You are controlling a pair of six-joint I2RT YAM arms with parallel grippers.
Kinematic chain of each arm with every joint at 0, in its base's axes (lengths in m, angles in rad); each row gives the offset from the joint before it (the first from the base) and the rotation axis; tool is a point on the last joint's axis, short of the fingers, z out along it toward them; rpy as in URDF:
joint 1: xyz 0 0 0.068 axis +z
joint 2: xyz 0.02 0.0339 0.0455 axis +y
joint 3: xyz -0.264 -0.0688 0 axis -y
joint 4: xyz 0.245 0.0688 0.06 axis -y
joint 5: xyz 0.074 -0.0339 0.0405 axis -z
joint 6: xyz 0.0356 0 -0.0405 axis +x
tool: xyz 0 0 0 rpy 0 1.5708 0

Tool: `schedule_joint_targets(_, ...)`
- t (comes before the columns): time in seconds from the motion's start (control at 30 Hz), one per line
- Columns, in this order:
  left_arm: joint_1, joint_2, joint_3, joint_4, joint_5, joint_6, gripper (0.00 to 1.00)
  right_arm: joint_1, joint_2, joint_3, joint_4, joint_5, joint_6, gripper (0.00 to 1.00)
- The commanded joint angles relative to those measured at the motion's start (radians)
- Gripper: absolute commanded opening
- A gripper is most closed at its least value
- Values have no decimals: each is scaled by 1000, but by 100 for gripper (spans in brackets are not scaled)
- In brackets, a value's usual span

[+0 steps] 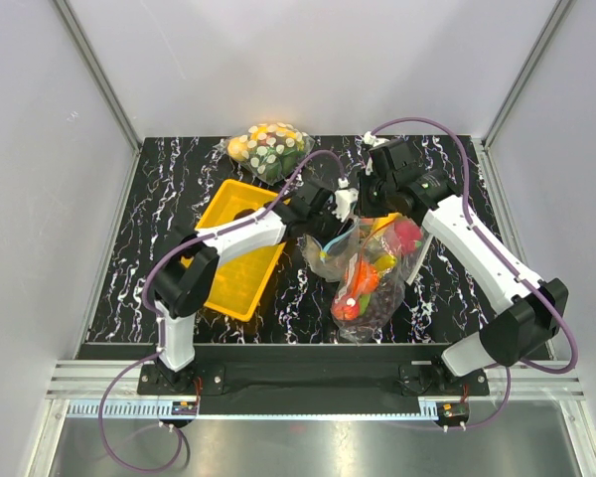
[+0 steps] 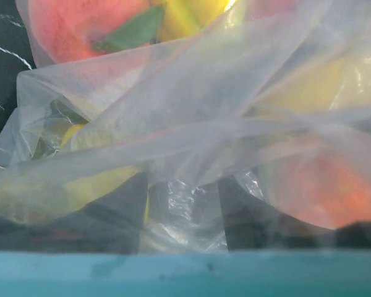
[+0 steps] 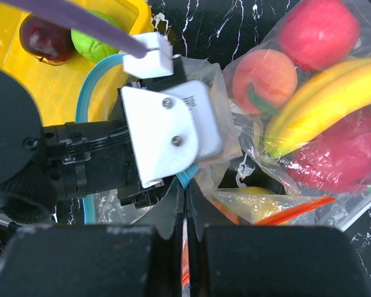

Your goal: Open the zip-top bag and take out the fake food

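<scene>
A black worktop (image 1: 159,199) veined with white carries a glossy yellow tray (image 1: 243,283). A white-dotted bag (image 1: 266,149) sits at the back, and a larger clear bag (image 1: 372,283) of fruit lies right of centre. The zip-top bag (image 1: 328,248), thin crinkled film, lies at the centre between the tray and the larger bag, and both arms meet over it.

Only the right wrist view shows the right pincer (image 3: 185,204) pressed together on a fold of that film. It also shows two pieces of fake food, a dark red fruit (image 3: 46,40) and a green ball (image 3: 89,48), lying in the tray.

Film veils the left pincer (image 1: 340,209), but it is apart. The left wrist view alone shows the teal zip strip (image 2: 185,272) close up and blurred. Faint marks on the left pincer's white plate (image 3: 167,133) are too small to read.
</scene>
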Motion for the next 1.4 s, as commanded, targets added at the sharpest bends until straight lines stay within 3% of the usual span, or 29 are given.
schedule_joint_targets(0.0,-27,-119,-58,164,7,-23,56,-9,4,43,29,-9,-22,0)
schedule_joint_targets(0.3,-29,0,43,35,-36,-23,58,-14,-8,53,20,-2,-34,0)
schedule_joint_targets(0.47,-32,27,48,28,56,-20,59,-14,-23,37,20,1,-26,0)
schedule_joint_targets(0.6,-38,46,58,15,49,-21,59,-14,-42,24,25,1,-15,0)
schedule_joint_targets(0.8,-40,76,89,-38,-164,-34,61,-14,-68,23,14,-2,-2,0)
schedule_joint_targets(0.93,-44,71,100,-91,-428,-8,61,-14,-88,21,-3,4,6,0)
schedule_joint_targets(1.03,-44,51,80,-87,-514,24,64,-14,-94,23,-14,-2,6,0)
schedule_joint_targets(1.37,-44,83,140,-9,-556,68,74,-14,-88,3,18,-68,14,0)
